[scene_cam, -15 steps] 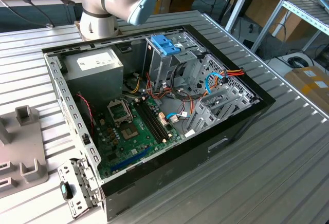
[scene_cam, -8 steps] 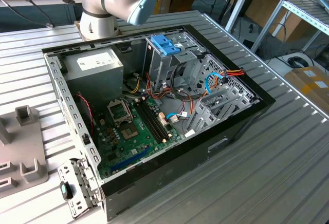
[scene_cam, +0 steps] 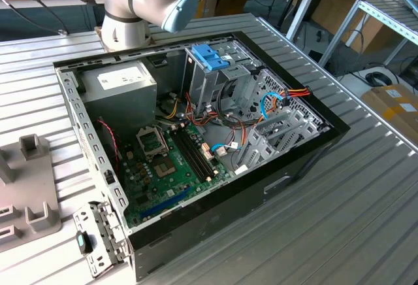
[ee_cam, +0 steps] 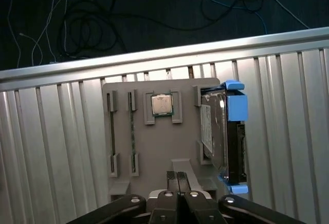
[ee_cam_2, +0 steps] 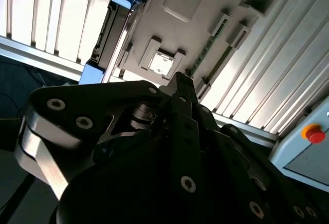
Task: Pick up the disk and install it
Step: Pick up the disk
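Ribbed table in the exterior view carries an open case and a grey holder. In the first wrist view the disk stands on edge in the holder; in the second wrist view the gripper hovers closed, empty.

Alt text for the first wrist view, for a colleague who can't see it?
The blue-framed disk stands on edge in a slot of a grey holder; the gripper hangs over the holder, apart from the disk, fingers shut and empty. A processor chip sits in another recess, and the holder lies on a ribbed metal table.
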Controlling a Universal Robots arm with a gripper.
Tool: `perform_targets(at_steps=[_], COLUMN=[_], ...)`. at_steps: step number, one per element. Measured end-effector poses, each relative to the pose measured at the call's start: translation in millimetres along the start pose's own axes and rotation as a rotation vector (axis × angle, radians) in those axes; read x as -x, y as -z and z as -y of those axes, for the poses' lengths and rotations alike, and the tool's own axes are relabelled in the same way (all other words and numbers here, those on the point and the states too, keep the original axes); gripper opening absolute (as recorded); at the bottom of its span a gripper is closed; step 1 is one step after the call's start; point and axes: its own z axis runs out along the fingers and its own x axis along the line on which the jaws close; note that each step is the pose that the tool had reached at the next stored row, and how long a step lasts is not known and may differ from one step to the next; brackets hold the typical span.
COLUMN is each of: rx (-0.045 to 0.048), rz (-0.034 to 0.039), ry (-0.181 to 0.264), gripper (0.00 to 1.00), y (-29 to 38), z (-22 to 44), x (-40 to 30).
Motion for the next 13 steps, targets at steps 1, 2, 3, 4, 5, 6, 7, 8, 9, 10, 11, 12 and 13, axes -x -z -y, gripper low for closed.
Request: perform_targets(at_steps=[1, 2, 3, 4, 5, 6, 7, 8, 9, 10, 11, 12, 13], rx=[0.0018, 0.0044, 0.0072, 0.0088, 0.0095, 0.0096, 0.0096, 0.0097, 0.0096, 0.0096, 0.0097, 0.0097, 0.0097], rz=[0.0129, 0.0318, 0.0534, 0.0648, 0.0698, 0.0706, 0.0708, 0.0709, 0.071, 0.0711, 0.0712, 0.0713, 0.0713], ry=[0.0, -0.001, -0.001, -0.001, -0.001, -0.001, -0.001, -0.001, -0.001, -0.001, -0.001, -0.001, -0.001], gripper=[0.11, 0.11, 0.11, 0.11, 0.11, 0.11, 0.11, 0.11, 0.11, 0.11, 0.11, 0.11, 0.11], y=[0.0, 0.1, 0.0, 0.0, 0.0, 0.1, 0.1, 0.0, 0.0, 0.0, 0.0, 0.0, 0.0], z=[0.0, 0.1, 0.1, 0.1, 0.1, 0.1, 0.1, 0.2, 0.2, 0.2, 0.2, 0.2, 0.2], x=[0.0, -0.1, -0.2, -0.2, -0.2, -0.2, -0.2, -0.2, -0.2, -0.2, -0.2, -0.2, -0.2])
